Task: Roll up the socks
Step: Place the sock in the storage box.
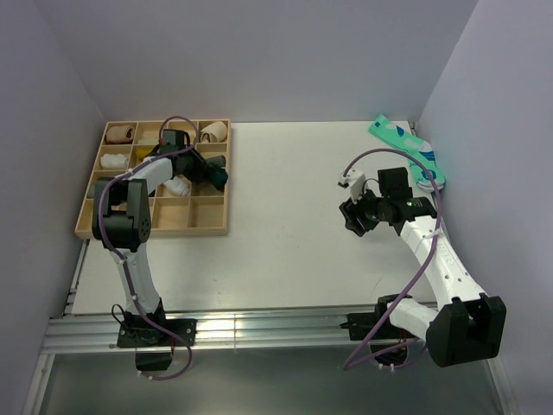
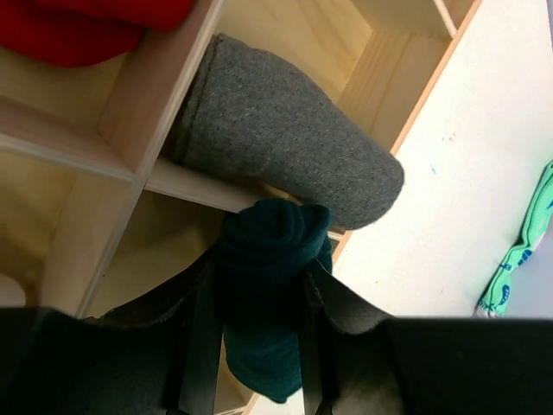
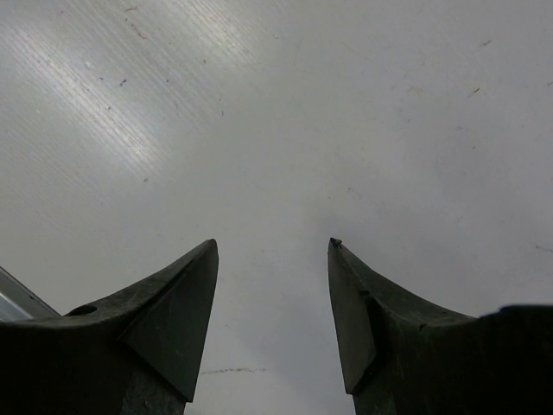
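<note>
1. Left gripper [image 2: 259,281] was clamped on the dark green sock [image 2: 268,233], already rolled, above a compartment of the wooden tray [image 1: 210,229] by the table's left edge, likely to drop it in.
2. Just beside it lay 1 grey roll [image 2: 285,130].
3. Right gripper [image 3: 272,251] hung spread apart over the table [image 3: 346,104] near the right edge, seemingly keeping clear.

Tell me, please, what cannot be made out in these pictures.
Dark green sock roll: left wrist view, sides hidden by the left tool.
Wooden tray: top view, middle compartments covered by the left arm.
Mint-green pair: left wrist view, cut off by the right edge.
</note>
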Tool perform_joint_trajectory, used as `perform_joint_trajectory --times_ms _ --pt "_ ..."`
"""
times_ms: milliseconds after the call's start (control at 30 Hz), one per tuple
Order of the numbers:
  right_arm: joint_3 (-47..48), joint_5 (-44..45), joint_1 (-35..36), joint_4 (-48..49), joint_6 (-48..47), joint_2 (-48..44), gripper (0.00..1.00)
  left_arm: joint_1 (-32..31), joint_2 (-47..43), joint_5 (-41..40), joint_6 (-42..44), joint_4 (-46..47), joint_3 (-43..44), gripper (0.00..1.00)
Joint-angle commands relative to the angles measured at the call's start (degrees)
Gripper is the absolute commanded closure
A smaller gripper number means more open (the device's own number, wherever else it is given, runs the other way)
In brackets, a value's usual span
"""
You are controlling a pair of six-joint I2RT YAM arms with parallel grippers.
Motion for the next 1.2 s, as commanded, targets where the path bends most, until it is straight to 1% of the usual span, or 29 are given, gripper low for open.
perform_joint_trajectory --times_ms 0,233,267,367,433,467,533,567,667,833,967,1167 --pt "0.74 -0.93 -0.44 0.34 -1.03 -0.98 0.39 0.82 4.76 -11.56 3.86 -10.44 -3.09 1.0" --pt "-0.05 -1.1 -0.44 0.6 -1.21 -1.41 0.39 0.82 4.14 -13.32 3.78 -13.68 -3.71 1.0" --pt "-0.22 -1.19 -0.44 0.78 -1.21 -1.5 0.39 0.82 4.14 -15.15 3.6 -14.82 -3.63 1.0" --pt "-0.22 -1.98 -0.53 0.52 -1.21 -1.85 0.39 0.73 4.05 -14.82 3.25 -14.57 -3.8 0.99" --pt "-0.05 -2.42 -0.44 0.17 -1.03 -1.94 0.39 0.38 4.14 -15.34 2.46 -14.57 -3.62 0.93" --pt "-0.05 -2.68 -0.44 0.16 -0.94 -2.03 0.39 0.2 4.06 -15.86 2.02 -14.66 -3.62 0.84" --pt "-0.05 -2.86 -0.44 0.08 -0.94 -2.29 0.39 -0.15 3.79 -16.74 0.97 -14.74 -3.54 0.77" --pt "-0.05 -2.95 -0.44 -0.1 -0.94 -2.38 0.39 -0.41 3.36 -17.27 0.62 -14.66 -3.45 0.68" --pt "-0.14 -2.95 -0.44 -0.19 -1.12 -2.73 0.39 -1.55 1.78 -19.82 -0.53 -14.57 -3.19 0.59" --pt "-0.4 -3.12 -0.44 -0.1 -1.21 -3.35 0.39 -3.05 -0.77 -21.75 -1.94 -15.18 -1.61 0.54" --pt "-0.93 -3.65 -0.44 0.16 -1.21 -3.44 0.39 -4.01 -2.09 -23.95 -2.29 -17.11 0.76 0.47" --pt "-0.93 -3.83 -0.44 0.16 -0.94 -3.52 0.39 -4.28 -5.78 -25.27 -2.03 -15.81 -0.37 0.4"
